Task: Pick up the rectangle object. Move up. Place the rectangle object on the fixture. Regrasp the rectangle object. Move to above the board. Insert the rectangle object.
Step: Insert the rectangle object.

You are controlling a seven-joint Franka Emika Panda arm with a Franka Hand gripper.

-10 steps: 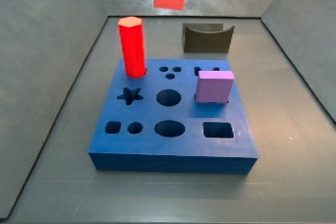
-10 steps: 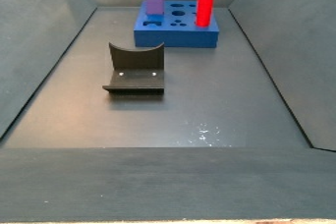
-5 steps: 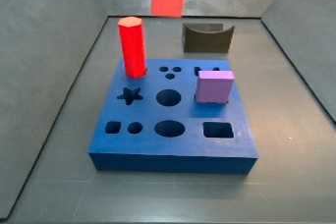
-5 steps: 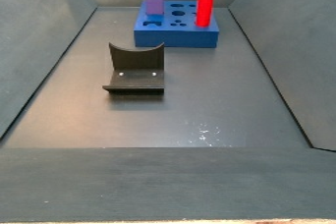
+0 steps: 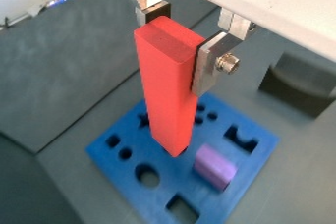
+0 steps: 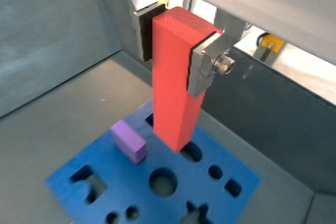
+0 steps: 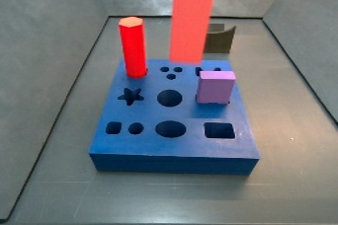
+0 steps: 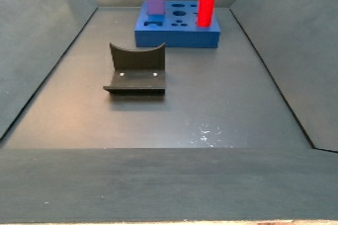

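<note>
The tool [image 5: 182, 33] hangs above the board [image 5: 125, 135], its jaws closed on the upper end of the rectangle object [image 5: 170, 90], which it holds upright. In both wrist views the silver fingers [image 6: 205, 63] press flat against opposite faces of the salmon-red bar [image 6: 176, 81], and the bar's lower end points down over the blue slab [image 6: 92, 169], clear of its top. In a side view the bar [image 7: 193, 14] runs down from the top edge of the picture and ends above the far part of the board [image 7: 172, 130], to the right of the red hexagonal pillar [image 7: 133, 46]; the tool itself is out of that picture.

The pillar stands upright in the board's far left corner, and the lilac cube [image 7: 215, 86] sits on the right side of the board, behind an open square hole [image 7: 219, 128]. A star-shaped hole [image 7: 129, 97] and round holes are also open.

The fixture [image 8: 134, 69] stands on the table [image 8: 185, 111], well apart from the board [image 8: 180, 32] in a side view, with nothing in its notch. In a wrist view it [image 5: 301, 79] shows beyond the board.
</note>
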